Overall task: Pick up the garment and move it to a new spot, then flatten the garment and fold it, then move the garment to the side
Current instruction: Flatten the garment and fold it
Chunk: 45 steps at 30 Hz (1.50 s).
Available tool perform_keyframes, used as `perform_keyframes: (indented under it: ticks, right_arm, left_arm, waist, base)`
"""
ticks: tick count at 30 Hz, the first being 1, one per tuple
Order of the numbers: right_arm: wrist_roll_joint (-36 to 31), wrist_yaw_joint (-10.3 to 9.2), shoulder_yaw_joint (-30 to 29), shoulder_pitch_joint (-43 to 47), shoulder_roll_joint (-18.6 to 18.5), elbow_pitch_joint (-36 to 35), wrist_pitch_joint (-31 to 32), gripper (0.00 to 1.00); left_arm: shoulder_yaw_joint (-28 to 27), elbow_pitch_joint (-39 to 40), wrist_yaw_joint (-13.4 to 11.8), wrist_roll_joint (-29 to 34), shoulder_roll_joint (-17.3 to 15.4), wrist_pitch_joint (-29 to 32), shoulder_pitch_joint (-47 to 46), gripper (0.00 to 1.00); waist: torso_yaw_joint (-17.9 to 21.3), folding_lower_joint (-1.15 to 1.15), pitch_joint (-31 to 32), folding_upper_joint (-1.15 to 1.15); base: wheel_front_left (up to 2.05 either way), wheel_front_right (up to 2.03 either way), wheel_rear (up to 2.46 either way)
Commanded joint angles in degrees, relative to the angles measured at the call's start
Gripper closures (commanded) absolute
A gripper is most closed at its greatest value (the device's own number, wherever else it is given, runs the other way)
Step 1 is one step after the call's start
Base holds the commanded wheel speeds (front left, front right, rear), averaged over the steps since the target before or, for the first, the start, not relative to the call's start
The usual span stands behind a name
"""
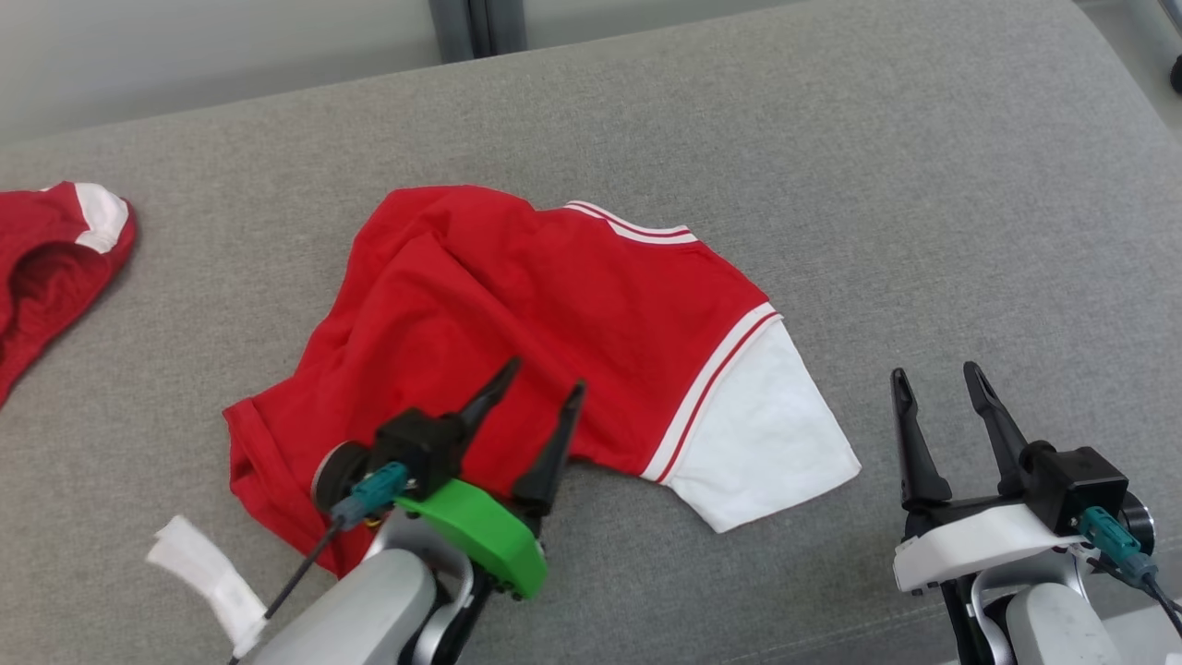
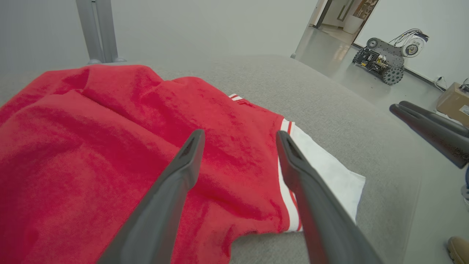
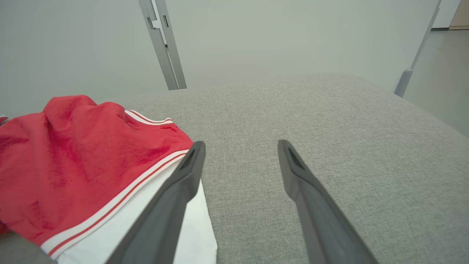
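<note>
Shirt, red with white sleeves, lies crumpled mid-cushion, one sleeve pointing to 4 o'clock. Left hand hovers over the hem at 6 o'clock, fingers spread wide, holding nothing. Right hand waits near the sleeve at 4 o'clock, equally wide and empty. Risk: the cloth is bunched, so a pinch may catch two layers and drag the folds rather than spread them.

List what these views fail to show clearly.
- Head view: the left claw covers the red garment's near hem.
- Head view: a second red garment is cut off by the left edge.
- Right wrist view: the right claw's finger hides part of the white sleeve.
- Left wrist view: the distant wheeled machine is too small for detail.
</note>
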<state>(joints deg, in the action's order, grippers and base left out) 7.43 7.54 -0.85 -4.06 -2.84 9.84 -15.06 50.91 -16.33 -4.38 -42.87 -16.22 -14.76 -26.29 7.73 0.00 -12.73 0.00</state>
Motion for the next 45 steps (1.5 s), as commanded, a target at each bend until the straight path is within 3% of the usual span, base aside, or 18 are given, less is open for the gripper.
perform_keyframes:
  ticks: [1,6,12,16,26,27,28,29,32,36,45]
  right_arm:
    - [-0.1,-0.09,-0.2,0.9,-0.1,0.1,-0.2,0.0]
    - [-0.5,-0.1,-0.2,1.9,-0.1,0.2,-0.2,0.0]
    - [-0.7,-0.09,-0.1,2.7,-0.1,0.1,-0.2,0.0]
    - [-0.9,-0.09,-0.1,2.8,-0.1,0.2,-0.2,0.0]
    - [-1.2,-0.1,0.6,2.5,-0.1,0.5,-0.2,0.0]
    - [-1.2,-0.09,0.7,2.6,-0.1,0.5,-0.2,0.0]
    - [-1.1,-0.1,0.5,2.6,-0.1,0.5,-0.2,0.0]
    - [-1.1,-0.1,0.3,2.8,-0.1,0.4,-0.2,0.0]
    - [-0.9,-0.09,-0.1,3.5,-0.1,0.2,-0.2,0.0]
    - [-0.7,-0.1,-1.0,4.4,-0.1,-0.1,-0.2,0.0]
    - [0.0,-0.09,-0.6,4.1,-0.1,0.2,-0.2,0.0]
  left_arm:
    - [-1.8,0.9,-1.8,-0.7,-1.3,-0.4,2.0,0.0]
    - [-8.5,2.0,-8.0,-2.7,-5.3,-0.4,8.1,0.0]
    - [-11.3,1.3,-12.1,-5.6,-8.4,1.5,12.7,0.0]
    - [-12.2,1.3,-12.8,-8.0,-8.2,3.0,14.6,0.0]
    - [-9.8,-4.9,-11.5,-10.7,-5.7,8.4,14.9,0.0]
    - [-9.5,-5.8,-11.7,-10.5,-5.7,8.9,14.9,0.09]
    - [-9.3,-6.4,-11.9,-10.5,-5.7,9.2,14.9,0.68]
    - [-9.2,-6.9,-11.8,-10.5,-5.7,9.2,15.0,1.0]
    - [-10.7,-6.7,-11.5,-11.8,-5.8,8.0,16.0,1.0]
    - [-13.3,-3.6,-13.1,-12.7,-8.4,6.0,17.8,1.0]
    - [-17.8,6.8,-19.1,-11.9,-16.9,6.0,21.6,1.0]
  waist:
    - [-1.5,0.0,1.8,0.0]
    - [-3.3,0.0,3.9,0.0]
    - [-4.9,0.0,4.9,0.0]
    - [-5.5,0.0,4.8,0.0]
    - [-4.5,0.0,4.9,0.0]
    - [-4.2,0.0,4.9,0.0]
    - [-4.1,0.0,5.0,0.0]
    - [-3.9,0.0,5.0,0.0]
    - [-3.8,0.0,5.2,0.0]
    - [-4.7,0.0,5.5,0.0]
    - [-7.5,0.0,5.8,0.0]
  base:
    - [0.0,0.0,0.0]
    - [0.0,0.0,0.0]
    - [0.0,0.0,0.0]
    - [0.0,0.0,0.0]
    - [0.0,0.0,0.0]
    - [0.0,0.0,0.0]
    - [0.0,0.0,0.0]
    - [0.0,0.0,0.0]
    - [0.0,0.0,0.0]
    - [0.0,0.0,0.0]
    - [0.0,0.0,0.0]
